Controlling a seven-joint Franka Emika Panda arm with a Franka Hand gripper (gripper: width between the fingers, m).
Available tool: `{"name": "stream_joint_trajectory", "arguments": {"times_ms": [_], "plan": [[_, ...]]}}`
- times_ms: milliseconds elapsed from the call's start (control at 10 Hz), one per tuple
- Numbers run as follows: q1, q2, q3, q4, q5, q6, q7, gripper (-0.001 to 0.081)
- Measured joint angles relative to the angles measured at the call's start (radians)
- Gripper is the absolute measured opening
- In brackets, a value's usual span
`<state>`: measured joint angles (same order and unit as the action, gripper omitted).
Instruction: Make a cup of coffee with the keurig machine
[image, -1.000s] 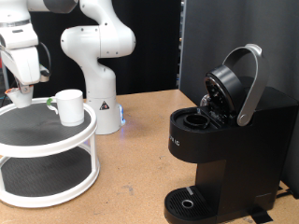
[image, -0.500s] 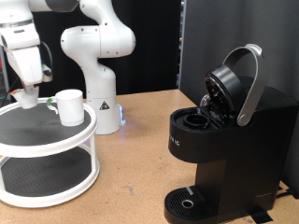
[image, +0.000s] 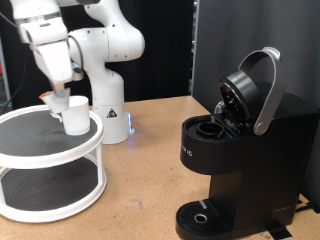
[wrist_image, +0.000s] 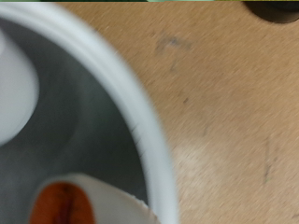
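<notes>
The white mug (image: 75, 113) stands on the top tier of a round white shelf (image: 92, 140). My gripper (image: 55, 98) hangs just above the mug's left side in the exterior view. It is shut on a small white pod with a reddish top (image: 49, 97). In the wrist view the pod (wrist_image: 70, 203) shows close up, with the mug's side (wrist_image: 14, 84) and the shelf's rim (wrist_image: 149, 140). The black keurig machine (image: 250, 160) stands at the exterior view's right. Its silver-handled lid (image: 262, 90) is raised and the pod chamber (image: 212, 128) is open.
The white arm base (image: 108, 105) stands behind the shelf, with a small blue light (image: 133, 126) beside it. The shelf has a lower tier (image: 45, 185). A black panel (image: 250, 40) rises behind the machine. The wooden table (image: 145, 190) lies between shelf and machine.
My gripper has moved from the shelf's left side up and to the exterior view's right, with the pod in it, and now hangs by the mug. Mug and machine have not moved.
</notes>
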<state>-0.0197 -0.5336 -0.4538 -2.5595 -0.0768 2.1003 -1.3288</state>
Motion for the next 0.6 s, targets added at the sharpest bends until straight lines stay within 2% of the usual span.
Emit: {"name": "stream_joint_trajectory", "arguments": {"times_ms": [300,600], "plan": [[0.039,-0.001,0.078,0.015,0.063,0.002,0.118,0.0057],[0.045,0.001,0.089,0.017,0.067,0.001,0.145,0.0057]]}}
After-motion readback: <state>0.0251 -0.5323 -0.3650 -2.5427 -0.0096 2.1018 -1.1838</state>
